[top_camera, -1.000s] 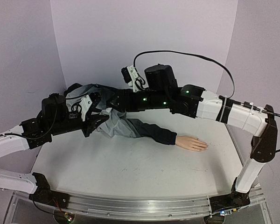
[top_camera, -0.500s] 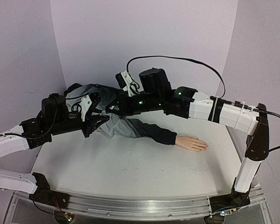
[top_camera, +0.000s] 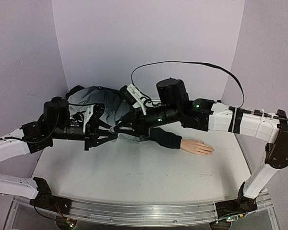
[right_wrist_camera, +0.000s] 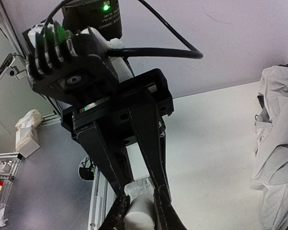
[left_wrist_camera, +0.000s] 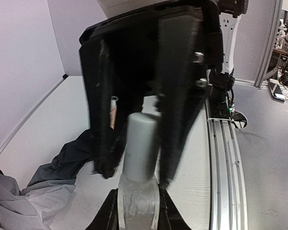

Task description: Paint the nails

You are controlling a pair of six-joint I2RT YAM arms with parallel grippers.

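No painting is judged done: the small whitish bottle is pinched by the left fingers, its cap by the right fingers (apparently not yet off). The mannequin hand with the nails is laid on the bench, at the right.

White links, green-lit black joints, a looping black cable; left hand and right hand black.
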